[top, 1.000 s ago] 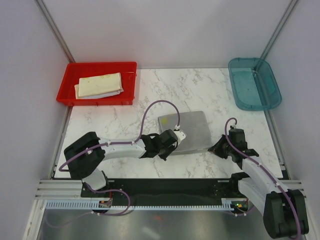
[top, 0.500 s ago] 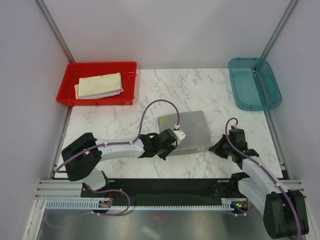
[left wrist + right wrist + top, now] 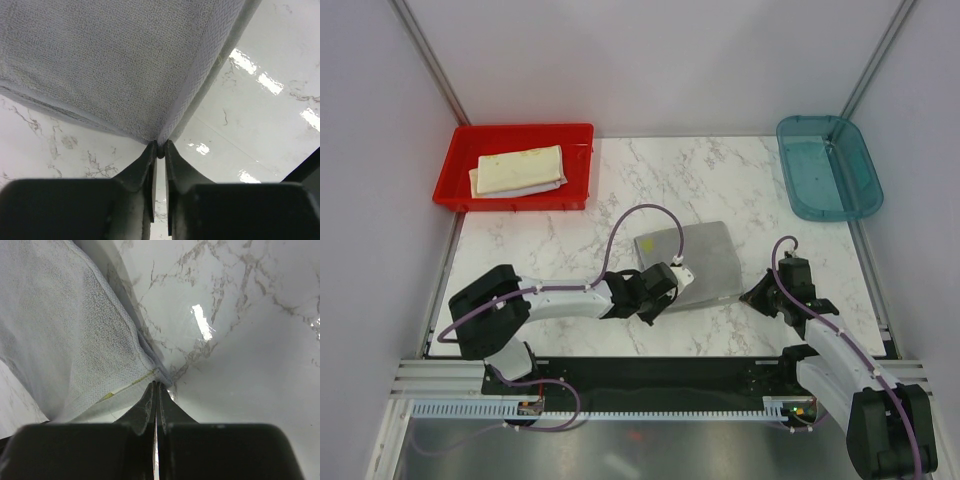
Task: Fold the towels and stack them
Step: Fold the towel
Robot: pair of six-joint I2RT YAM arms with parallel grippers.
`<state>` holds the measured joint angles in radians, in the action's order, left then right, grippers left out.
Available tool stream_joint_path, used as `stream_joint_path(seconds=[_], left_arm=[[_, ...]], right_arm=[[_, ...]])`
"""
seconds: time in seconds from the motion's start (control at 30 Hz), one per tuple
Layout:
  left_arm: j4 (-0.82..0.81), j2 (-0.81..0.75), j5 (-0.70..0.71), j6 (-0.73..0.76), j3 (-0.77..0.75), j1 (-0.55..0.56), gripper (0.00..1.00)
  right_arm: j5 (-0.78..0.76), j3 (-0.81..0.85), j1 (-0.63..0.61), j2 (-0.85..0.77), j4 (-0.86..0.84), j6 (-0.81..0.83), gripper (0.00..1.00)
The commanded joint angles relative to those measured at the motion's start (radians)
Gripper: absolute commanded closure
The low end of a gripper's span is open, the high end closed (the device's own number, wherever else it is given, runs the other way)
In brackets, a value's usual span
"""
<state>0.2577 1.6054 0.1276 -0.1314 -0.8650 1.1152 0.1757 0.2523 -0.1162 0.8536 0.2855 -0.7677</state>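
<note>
A grey towel (image 3: pixel 698 255) lies folded flat on the marble table in the middle. My left gripper (image 3: pixel 667 288) is shut on its near left corner, which shows pinched between the jaws in the left wrist view (image 3: pixel 160 147), with the grey towel (image 3: pixel 110 65) spreading away above. My right gripper (image 3: pixel 752 295) is shut on the near right corner; in the right wrist view (image 3: pixel 156 386) the grey towel (image 3: pixel 60 330) shows a thin yellow seam. Folded cream-yellow towels (image 3: pixel 518 170) lie stacked in the red bin (image 3: pixel 460 195).
The red bin stands at the back left. A teal bin (image 3: pixel 827 165) stands at the back right. Grey walls close in both sides. The table's near edge runs just in front of both grippers.
My left gripper has drawn slightly toward the near edge with the towel corner in it. The right gripper has barely moved.
</note>
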Motion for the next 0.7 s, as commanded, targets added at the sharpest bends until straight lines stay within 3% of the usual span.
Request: stream_joint_path(seconds=[0.0,0.07,0.2,0.37,0.5,0.67], left_arm=[[0.000,-0.005,-0.026,0.012,-0.020,0.011,0.81],[0.006,-0.050,-0.013,0.000,-0.032,0.009,0.60],[0.041,-0.136,0.050,-0.020,-0.089,-0.020,0.45],[0.080,-0.127,0.032,-0.043,-0.173,-0.196,0.48],[0.084,0.002,-0.039,-0.028,-0.242,-0.319,0.54],[0.086,0.131,-0.080,-0.002,-0.354,-0.414,0.51]], right_arm=[[-0.035,0.021,-0.002,-0.001,0.014,-0.002,1.00],[-0.028,0.047,-0.002,-0.005,0.040,0.004,1.00],[-0.038,0.108,-0.002,-0.037,0.099,0.022,0.90],[-0.032,0.168,0.000,-0.019,0.142,0.025,0.85],[-0.024,0.200,-0.002,0.031,0.119,0.030,0.85],[-0.019,0.200,-0.002,0.108,0.034,0.031,0.84]])
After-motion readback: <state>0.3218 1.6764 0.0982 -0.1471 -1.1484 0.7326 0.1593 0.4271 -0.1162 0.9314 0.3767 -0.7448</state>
